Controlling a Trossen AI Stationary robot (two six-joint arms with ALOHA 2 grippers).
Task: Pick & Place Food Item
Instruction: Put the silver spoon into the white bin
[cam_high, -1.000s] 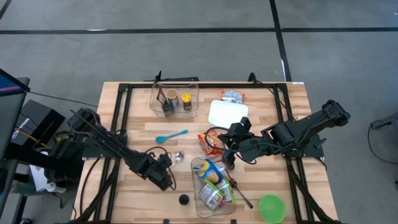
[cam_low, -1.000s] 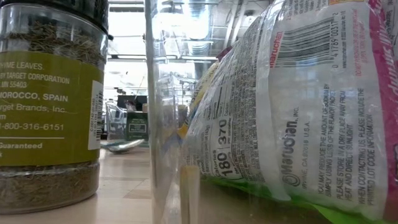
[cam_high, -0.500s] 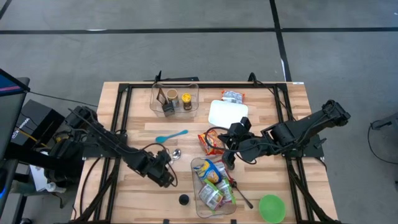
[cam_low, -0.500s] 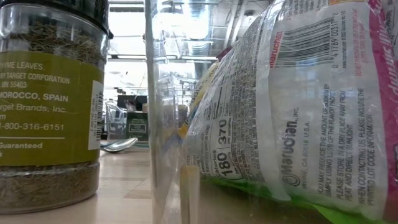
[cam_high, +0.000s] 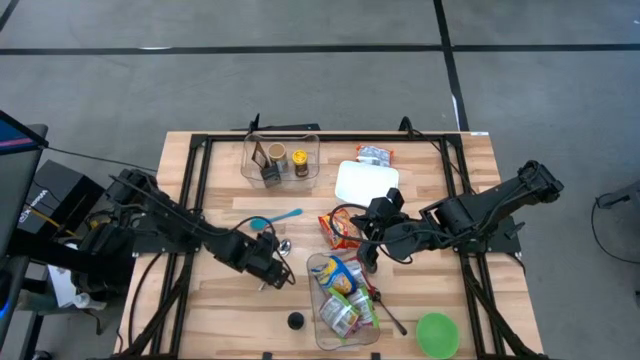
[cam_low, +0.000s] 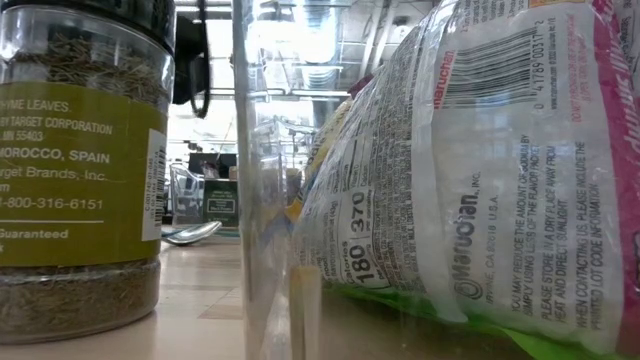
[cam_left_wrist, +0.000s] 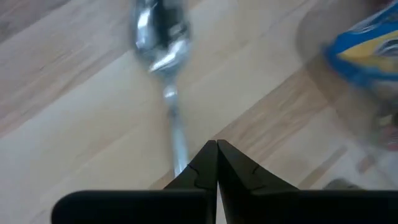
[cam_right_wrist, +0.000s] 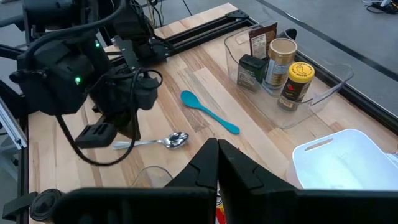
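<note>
Overhead view: left gripper (cam_high: 272, 272) sits clenched beside the clear bin (cam_high: 322, 262) of food packets (cam_high: 341, 279); right gripper (cam_high: 366, 257) waits clenched at the bin's far edge. Left wrist view: its closed fingertips (cam_left_wrist: 217, 155) lie over the metal spoon's handle (cam_left_wrist: 176, 134), grasping nothing. Right wrist view: spoon (cam_right_wrist: 165, 141) beside the blue spoon (cam_right_wrist: 209, 111). Best to open first, then approach a packet squarely.

The dark left arm reaches from the table's left edge toward the middle, its two-finger left gripper (cam_high: 270, 268) low over the wood with fingers pressed together. The dark right arm stretches in from the right side, its right gripper (cam_high: 366, 256) near the table's centre, fingers likewise closed.
</note>
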